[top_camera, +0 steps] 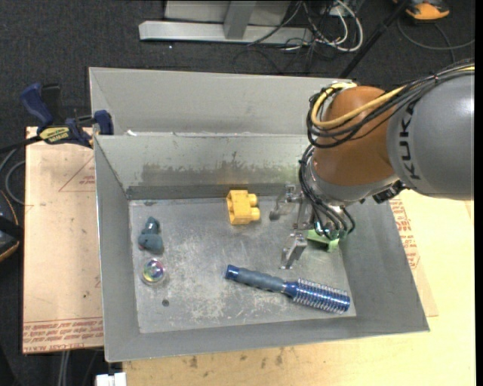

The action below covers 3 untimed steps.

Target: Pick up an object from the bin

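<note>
There are five small things in the grey metal bin (189,105). One is a yellow block (242,207), near the back wall in the middle. One is a blue brush (288,287) with a long handle, lying flat near the front, its bristle end pointing right. One is a little blue-grey lump (151,236) on the left side. One is a shiny clear ball (154,271), just in front of that lump. One is a green piece (327,240) on the right side, partly tucked under the robot's wrist. The big grey arm (445,136) comes in from the right, with an orange cover (351,136) and black and yellow cables (355,102) on it. The gripper (288,228) is down low in the bin, between the yellow block and the brush. Its two metal fingers (293,252) stand apart, and there is bare bin floor between them. The green piece is the closest thing, just beside the gripper on its right. The bin floor is scratched and scuffed, and the back wall has dark smudges. Around the bin the room floor (45,45) is dark, and some cords (332,22) lie at the top.
</note>
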Motion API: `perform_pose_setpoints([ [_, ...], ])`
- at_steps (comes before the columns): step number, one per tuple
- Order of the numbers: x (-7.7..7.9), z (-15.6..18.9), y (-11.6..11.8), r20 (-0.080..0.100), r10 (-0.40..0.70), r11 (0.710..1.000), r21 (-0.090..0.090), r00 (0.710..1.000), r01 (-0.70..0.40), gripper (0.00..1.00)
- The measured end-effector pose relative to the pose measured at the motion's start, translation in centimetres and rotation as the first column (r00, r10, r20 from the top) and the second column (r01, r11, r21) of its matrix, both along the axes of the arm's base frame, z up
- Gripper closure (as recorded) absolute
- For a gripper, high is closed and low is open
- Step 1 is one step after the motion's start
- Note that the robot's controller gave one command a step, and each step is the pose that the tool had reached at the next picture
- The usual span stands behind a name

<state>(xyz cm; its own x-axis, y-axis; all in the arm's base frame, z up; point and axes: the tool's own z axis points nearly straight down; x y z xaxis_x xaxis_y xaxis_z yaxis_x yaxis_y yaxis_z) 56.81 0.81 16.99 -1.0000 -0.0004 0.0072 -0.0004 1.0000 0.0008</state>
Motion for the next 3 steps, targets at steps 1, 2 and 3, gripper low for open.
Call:
perform_pose_setpoints([
  [1, -1.42, -9.16, 7.77, 0.011, 0.302, 0.953, -0.001, 0.953, -0.302, 0.0],
  [2, -1.28, -8.92, 7.84, 0.018, 0.301, 0.954, 0.0, 0.953, -0.301, 1.0],
  [3, -1.39, -9.11, 7.79, 0.014, 0.301, 0.954, 0.0, 0.954, -0.301, 0.0],
])
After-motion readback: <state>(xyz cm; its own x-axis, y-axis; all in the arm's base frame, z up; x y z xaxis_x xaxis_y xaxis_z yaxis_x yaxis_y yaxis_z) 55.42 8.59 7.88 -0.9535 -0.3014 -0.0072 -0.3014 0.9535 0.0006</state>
